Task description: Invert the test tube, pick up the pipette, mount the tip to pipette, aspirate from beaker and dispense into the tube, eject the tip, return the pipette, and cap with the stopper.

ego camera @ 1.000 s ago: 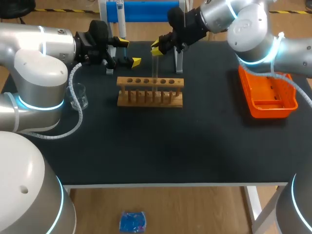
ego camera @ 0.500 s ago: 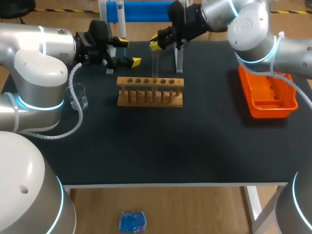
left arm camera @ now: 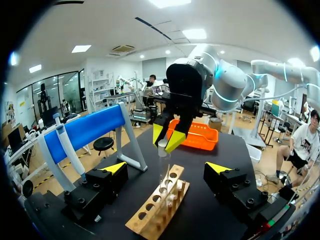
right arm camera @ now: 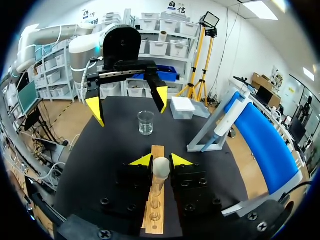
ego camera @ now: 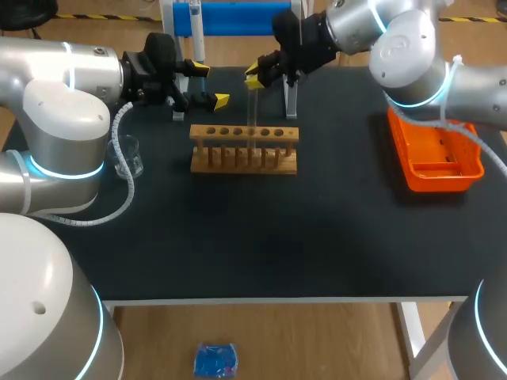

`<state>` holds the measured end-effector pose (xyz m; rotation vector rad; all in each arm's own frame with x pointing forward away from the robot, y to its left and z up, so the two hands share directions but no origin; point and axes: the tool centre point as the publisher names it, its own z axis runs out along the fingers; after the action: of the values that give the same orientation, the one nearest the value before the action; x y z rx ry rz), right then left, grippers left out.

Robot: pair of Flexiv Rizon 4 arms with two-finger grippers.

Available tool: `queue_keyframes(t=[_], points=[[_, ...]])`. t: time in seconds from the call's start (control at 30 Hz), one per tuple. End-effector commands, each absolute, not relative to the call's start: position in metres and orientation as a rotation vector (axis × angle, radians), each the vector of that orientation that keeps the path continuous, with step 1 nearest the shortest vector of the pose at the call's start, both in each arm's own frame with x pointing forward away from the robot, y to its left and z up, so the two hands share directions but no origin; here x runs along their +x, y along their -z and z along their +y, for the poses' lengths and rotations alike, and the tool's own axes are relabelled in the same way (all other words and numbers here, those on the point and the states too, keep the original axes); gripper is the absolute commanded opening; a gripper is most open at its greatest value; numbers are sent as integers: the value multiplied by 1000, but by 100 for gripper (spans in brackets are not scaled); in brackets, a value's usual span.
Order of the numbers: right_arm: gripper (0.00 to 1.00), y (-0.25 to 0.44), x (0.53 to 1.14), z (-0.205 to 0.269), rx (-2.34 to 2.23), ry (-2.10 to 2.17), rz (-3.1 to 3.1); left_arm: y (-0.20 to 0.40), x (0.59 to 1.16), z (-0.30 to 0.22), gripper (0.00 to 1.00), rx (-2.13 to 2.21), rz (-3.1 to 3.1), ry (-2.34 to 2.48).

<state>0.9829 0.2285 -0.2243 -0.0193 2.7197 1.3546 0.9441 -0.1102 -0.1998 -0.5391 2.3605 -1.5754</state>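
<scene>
Your right gripper (ego camera: pixel 253 77) sits directly above the wooden rack (ego camera: pixel 244 149), with its fingers narrowed onto the top of the test tube (ego camera: pixel 253 107). Both yellow tips press it from two sides. The tube hangs upright from the gripper, straight down toward the rack's row of holes. From the left wrist view the right gripper (left arm camera: pixel 168 138) grips the tube (left arm camera: pixel 163 167) over the rack (left arm camera: pixel 157 207), and the lower end reaches about to the top board. You cannot tell whether it is inside a hole or just clear of it. In the right wrist view the white stopper on the tube's top shows between the tips of that gripper (right arm camera: pixel 161 161), with the rack (right arm camera: pixel 158 149) running away underneath.

Your left gripper (ego camera: pixel 210 85) is spread wide and holds nothing. It hovers just beyond the rack's left end, well apart from the tube. Its fingers (left arm camera: pixel 115 167) point along the rack, above its height and not touching it. Seen from the right wrist, the left gripper (right arm camera: pixel 128 102) hangs past the far end of the rack.

The beaker (ego camera: pixel 129 156) stands on the table to the left of the rack — near it, not touching. The pipette (left arm camera: pixel 70 150) rests on its blue stand (ego camera: pixel 238 16) behind the rack. The orange tray (ego camera: pixel 436 154) lies well to the rack's right.
</scene>
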Motion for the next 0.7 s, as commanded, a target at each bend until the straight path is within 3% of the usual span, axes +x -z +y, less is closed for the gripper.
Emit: queue_keyframes(t=[0.03,0.7], points=[[0,225,982,228,-22,-1338,2741,200,944,-110,100,-539,2363,1575],[0,240,971,228,-36,-1312,2810,200,944,-110,100,-539,2363,1575]])
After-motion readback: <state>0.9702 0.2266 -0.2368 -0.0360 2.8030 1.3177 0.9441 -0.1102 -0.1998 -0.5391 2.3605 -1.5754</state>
